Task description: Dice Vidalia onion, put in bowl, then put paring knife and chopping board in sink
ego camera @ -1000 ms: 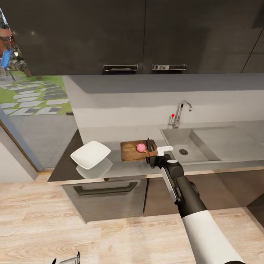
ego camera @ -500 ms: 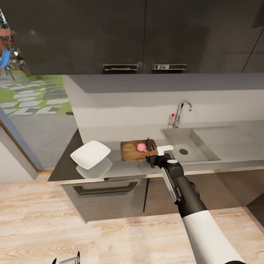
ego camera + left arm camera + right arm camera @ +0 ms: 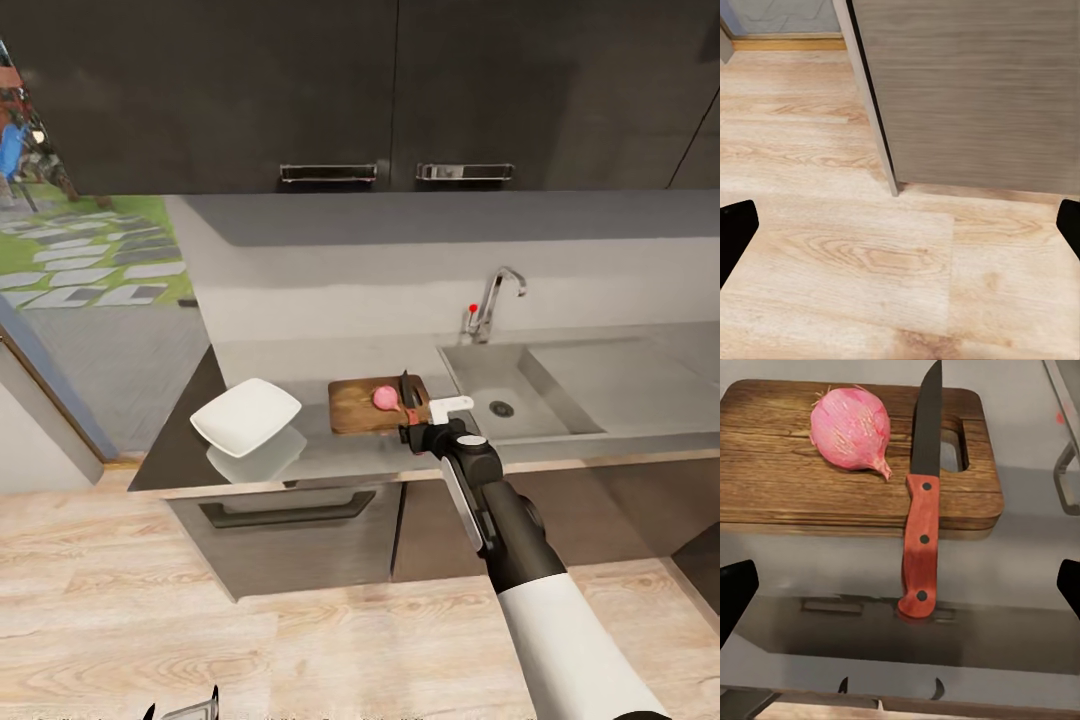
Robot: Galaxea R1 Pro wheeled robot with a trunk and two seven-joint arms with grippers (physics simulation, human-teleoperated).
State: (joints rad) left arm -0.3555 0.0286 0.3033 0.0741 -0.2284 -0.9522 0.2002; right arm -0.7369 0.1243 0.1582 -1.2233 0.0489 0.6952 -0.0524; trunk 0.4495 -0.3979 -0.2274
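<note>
The brown chopping board (image 3: 358, 406) (image 3: 787, 472) lies on the grey countertop (image 3: 310, 455), left of the sink (image 3: 530, 395). A pink Vidalia onion (image 3: 385, 398) (image 3: 851, 429) rests whole on the board. Beside it lies the paring knife (image 3: 408, 396) (image 3: 919, 540), dark blade on the board, red handle overhanging the near edge. My right gripper (image 3: 428, 420) (image 3: 900, 592) hovers open just short of the handle's end, with nothing between its fingers. The white bowl (image 3: 246, 417) sits left of the board. My left gripper (image 3: 180, 708) (image 3: 900, 225) hangs open low over the wooden floor.
A chrome faucet (image 3: 490, 303) with a red dot stands behind the sink, whose drainboard (image 3: 620, 375) stretches right. Dark wall cabinets (image 3: 400, 90) hang above. Below the counter are grey cabinets with a black handle (image 3: 290, 510). A window lies at the left.
The whole head view has shifted slightly, so the camera moved. The right gripper holds about the same spot near the knife handle. Onion, knife and board lie unchanged.
</note>
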